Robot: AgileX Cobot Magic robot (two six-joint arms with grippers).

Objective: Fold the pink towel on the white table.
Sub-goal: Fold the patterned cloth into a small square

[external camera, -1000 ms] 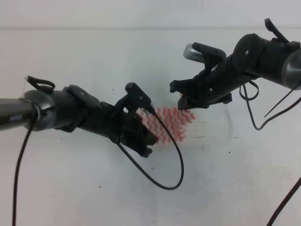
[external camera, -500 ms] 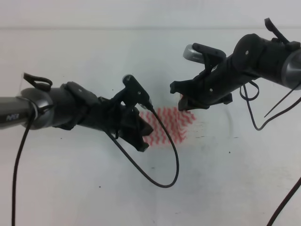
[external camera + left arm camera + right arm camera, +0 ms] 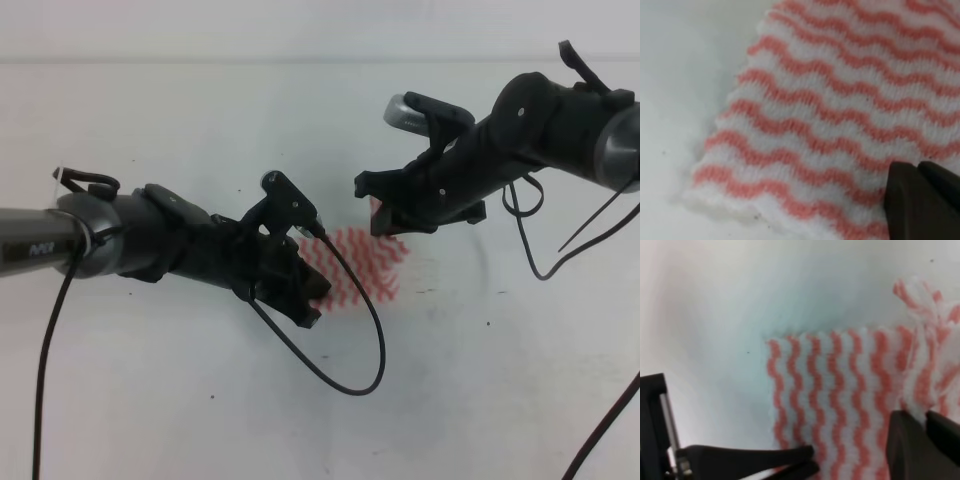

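The pink towel lies near the middle of the white table, between the 2 arms. Compared with 1 second ago, the left gripper has been drawn back a little toward the left and then brought in again, so that it now sits at the towel's left edge, covering slightly less of the cloth than before. The right gripper has been shifted slightly left and up, and a corner of cloth appears to be raised under it at the towel's upper edge.

In the right wrist view a bunched, lifted bit of towel is seen just above the dark fingertips, so this gripper is judged to be pinching the towel, its fingers pressed together. In the left wrist view 2 dark fingertips are seen close together over the striped cloth.

The towel already looks small and layered, so a further fold is judged to be under way, with the right corner ready to be carried across.
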